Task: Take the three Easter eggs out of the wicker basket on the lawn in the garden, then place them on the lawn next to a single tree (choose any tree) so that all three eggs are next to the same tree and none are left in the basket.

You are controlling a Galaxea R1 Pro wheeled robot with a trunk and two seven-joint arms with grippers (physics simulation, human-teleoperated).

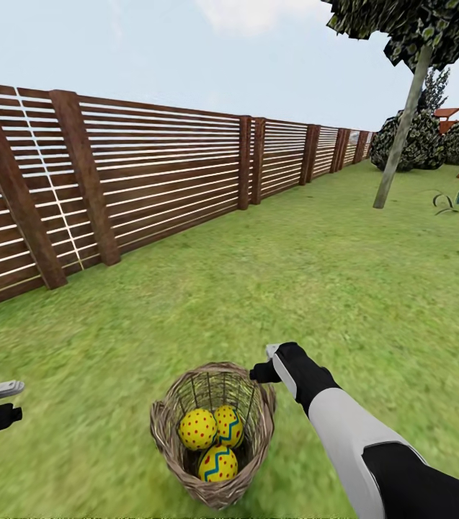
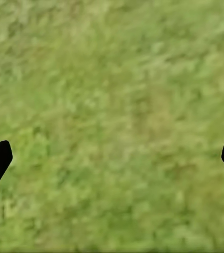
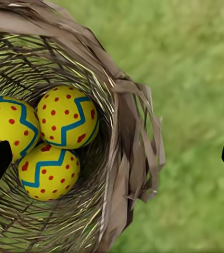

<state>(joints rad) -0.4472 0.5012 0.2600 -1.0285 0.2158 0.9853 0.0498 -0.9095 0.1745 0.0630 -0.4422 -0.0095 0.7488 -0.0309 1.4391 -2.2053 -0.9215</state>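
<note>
Though spread wide — right tool [image 1: 266, 360] above wicker basket [image 1: 163, 425] rim, three Easter eggs [image 3: 67, 116] just below; left tool [image 2: 112, 158] spread too.

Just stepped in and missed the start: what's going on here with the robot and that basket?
All three Easter eggs sit in the wicker basket on the lawn. The right gripper hovers open over the basket's rim, holding nothing. The left gripper hangs open above bare grass off to the side. A slim-trunked tree stands farther off, ahead to the right, across from a wooden fence. No egg has been taken out yet.
</note>
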